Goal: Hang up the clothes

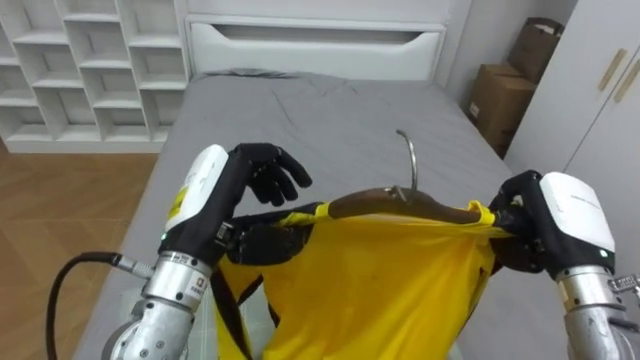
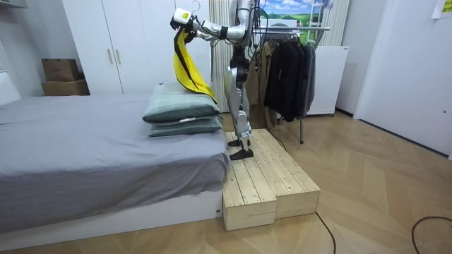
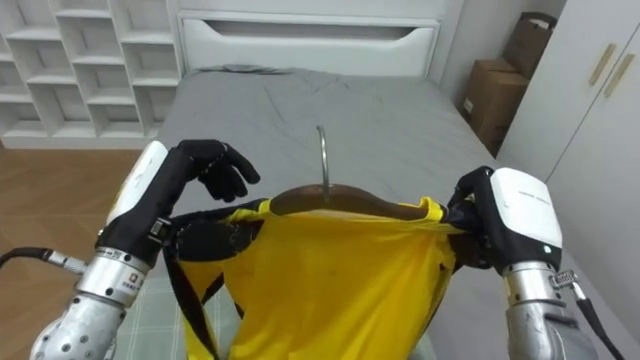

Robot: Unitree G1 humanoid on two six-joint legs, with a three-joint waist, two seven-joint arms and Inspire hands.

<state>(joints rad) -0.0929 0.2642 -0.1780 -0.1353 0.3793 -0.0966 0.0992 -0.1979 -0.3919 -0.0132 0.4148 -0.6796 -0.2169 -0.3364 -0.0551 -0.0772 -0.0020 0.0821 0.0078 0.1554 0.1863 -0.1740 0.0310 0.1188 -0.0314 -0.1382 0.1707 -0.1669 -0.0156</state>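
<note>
Robot is standing on the wooden platform [image 2: 272,180] beside the bed [image 1: 300,110], facing it, with a rack of dark clothes [image 2: 286,67] behind it. Yellow garment [image 1: 370,280] is hanging on a wooden hanger [image 1: 385,203], held up at lower centre of the eye views. In the room view it's sitting upper centre-left, its lower edge reaching down by the stacked pillows [image 2: 180,113]. Hanger's long axis is running left-right across the frame. Its metal hook is pointing up and slightly away, toward the white headboard [image 1: 315,45]. Right hand [image 1: 560,215] is closing its fingers round the garment's right shoulder end. Left hand [image 1: 255,178] is sitting at the left end, fingers loosely curled above the hanger, visibly gripping nothing.
</note>
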